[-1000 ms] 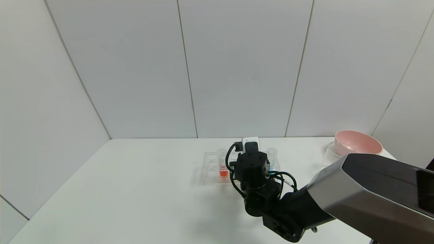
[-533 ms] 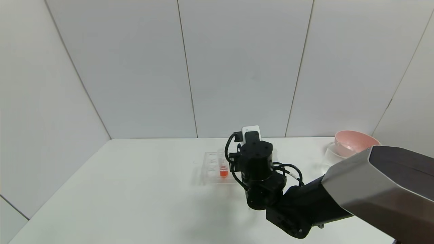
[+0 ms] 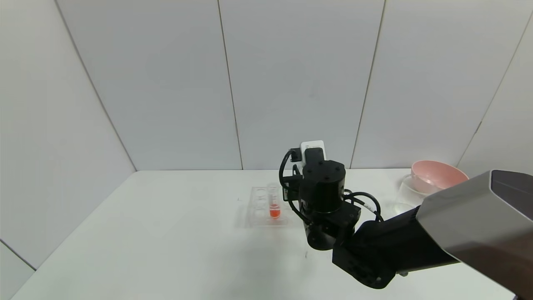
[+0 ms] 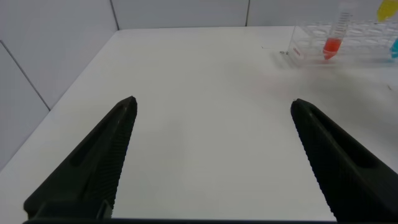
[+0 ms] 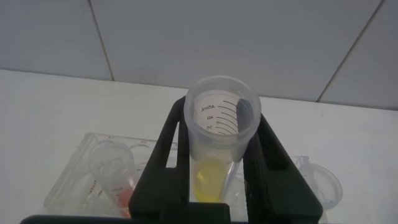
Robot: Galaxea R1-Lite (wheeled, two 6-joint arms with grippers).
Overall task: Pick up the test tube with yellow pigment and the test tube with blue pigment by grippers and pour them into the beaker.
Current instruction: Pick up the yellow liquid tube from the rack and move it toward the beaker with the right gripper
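Note:
My right gripper point(image 5: 221, 118) is shut on the test tube with yellow pigment point(image 5: 214, 177) and holds it upright above the clear rack point(image 5: 74, 171). In the head view the right wrist point(image 3: 320, 183) hides that tube and the fingers. The yellow liquid shows at the edge of the left wrist view point(image 4: 387, 9). The test tube with blue pigment shows only as a cyan sliver point(image 4: 394, 46) in the rack. The beaker point(image 3: 404, 192) stands at the far right by the pink bowl. My left gripper point(image 4: 213, 109) is open and empty over bare table, well short of the rack.
A tube with orange-red liquid point(image 3: 274, 206) stands in the rack point(image 3: 260, 208); it also shows in the left wrist view point(image 4: 334, 37). The pink bowl point(image 3: 439, 175) sits at the back right corner. White walls close the back and sides.
My right arm has risen, lifting the yellow tube up from the rack. The blue tube, seen earlier beside the wrist, is now hidden behind it in the head view.

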